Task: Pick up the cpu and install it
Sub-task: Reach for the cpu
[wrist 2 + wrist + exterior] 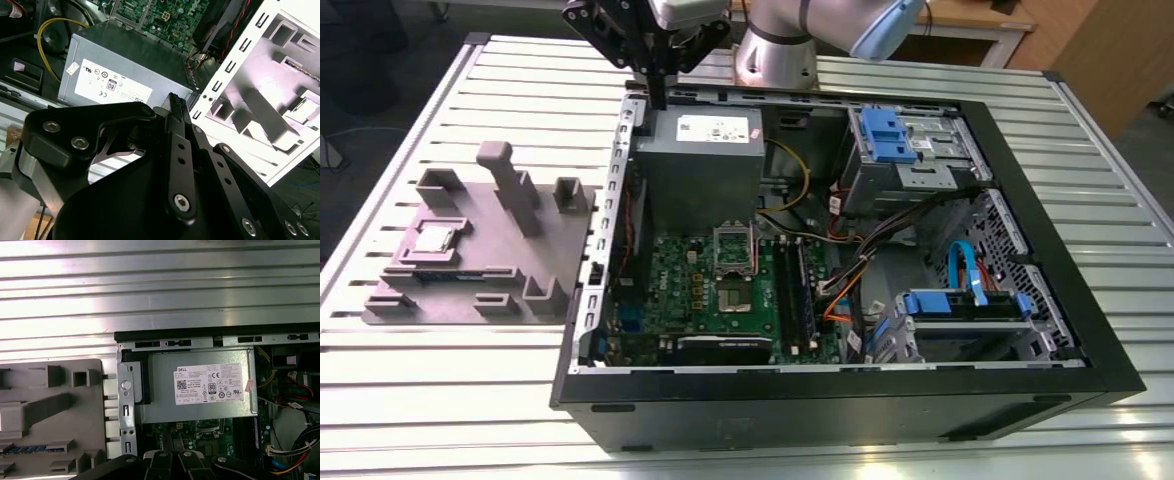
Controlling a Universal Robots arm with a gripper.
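– How many cpus are there?
– One. The cpu lies flat on a grey holder. The holder stands on the worktop at the exterior view's left, beside the open case and outside it.
– And the pincer?
– One pincer, on the one arm. Its fingers are pressed together and pinch nothing. It hangs over the case's far rim, near the power supply and well apart from the cpu.
– What does the case hold?
– One green board with one socket, one grey power supply bearing one white label, and two blue brackets.
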